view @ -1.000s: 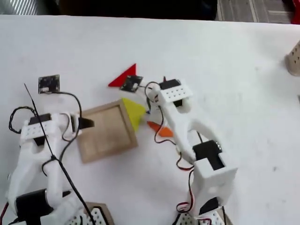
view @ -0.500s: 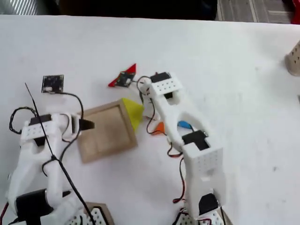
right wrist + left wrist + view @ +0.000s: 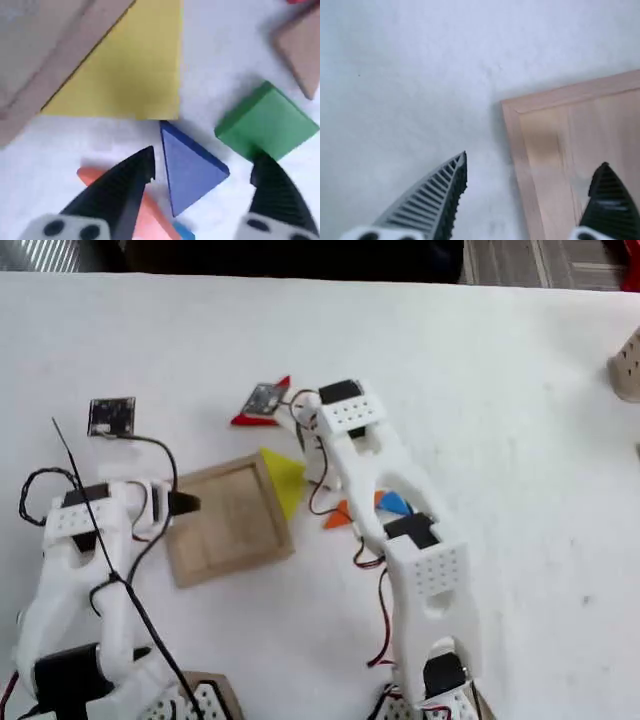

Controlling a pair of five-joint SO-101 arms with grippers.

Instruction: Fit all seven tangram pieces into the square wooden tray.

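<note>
Since the blue triangle (image 3: 189,172) looks light, rigid and slick-faced, the right hand (image 3: 204,160), spread wide above it, should pinch its upright side walls squarely.

The square wooden tray (image 3: 212,473) lies flat on the bench, its plank floor open to view, one corner just ahead of the gap between the left fingers (image 3: 435,195). A yellow triangle (image 3: 135,70) lies flat with its long edge along the tray's rim, just ahead of the right fingers (image 3: 125,190). Between those fingers lies a dark blue triangle (image 3: 190,167). A green square (image 3: 265,122) sits just past one fingertip, and an orange piece (image 3: 150,212) lies partly under the other. A tan piece (image 3: 302,47) lies farther out, and a red triangle (image 3: 243,420) lies beyond it.
</note>
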